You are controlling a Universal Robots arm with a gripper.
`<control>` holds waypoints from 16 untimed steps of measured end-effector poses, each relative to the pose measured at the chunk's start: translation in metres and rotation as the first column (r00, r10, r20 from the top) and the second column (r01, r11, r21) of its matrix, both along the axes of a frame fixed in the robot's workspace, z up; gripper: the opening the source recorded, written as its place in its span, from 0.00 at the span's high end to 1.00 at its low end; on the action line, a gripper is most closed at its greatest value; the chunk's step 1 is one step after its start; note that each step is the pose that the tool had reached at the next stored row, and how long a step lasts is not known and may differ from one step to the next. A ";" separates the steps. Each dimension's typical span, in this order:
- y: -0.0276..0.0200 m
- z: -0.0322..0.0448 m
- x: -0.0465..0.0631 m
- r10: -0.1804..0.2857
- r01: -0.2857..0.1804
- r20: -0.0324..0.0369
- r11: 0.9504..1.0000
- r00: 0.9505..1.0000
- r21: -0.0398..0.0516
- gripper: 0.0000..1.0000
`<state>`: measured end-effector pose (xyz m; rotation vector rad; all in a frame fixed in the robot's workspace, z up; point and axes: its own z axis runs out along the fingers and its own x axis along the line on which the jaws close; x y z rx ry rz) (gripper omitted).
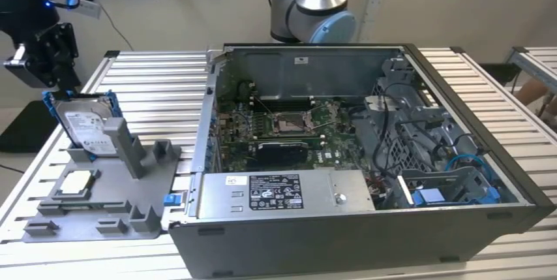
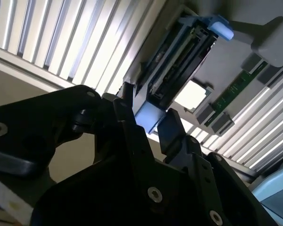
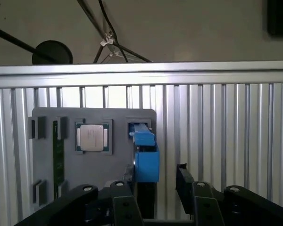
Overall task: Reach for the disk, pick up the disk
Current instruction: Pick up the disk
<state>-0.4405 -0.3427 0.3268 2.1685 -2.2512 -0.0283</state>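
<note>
Ribbed silver aluminium tabletop, made of long parallel slats. Resting directly on the slats: a large open dark grey metal computer case, lid off, insides facing up. Just beside the case, on the exterior view's left: a flat grey plastic fixture plate, lying level on the slats and touching the case's wall or nearly so. More slats behind the case and to the exterior view's right of it.

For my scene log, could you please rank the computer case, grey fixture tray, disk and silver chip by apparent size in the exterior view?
Largest to smallest:
computer case
grey fixture tray
disk
silver chip
</note>
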 end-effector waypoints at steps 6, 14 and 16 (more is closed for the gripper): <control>0.0007 -0.0111 -0.009 0.000 0.000 0.003 1.000 1.000 0.000 0.00; 0.0004 -0.0057 -0.009 0.000 0.000 0.002 1.000 1.000 -0.001 0.00; -0.0006 -0.0040 -0.009 0.000 0.000 0.000 1.000 1.000 0.000 0.00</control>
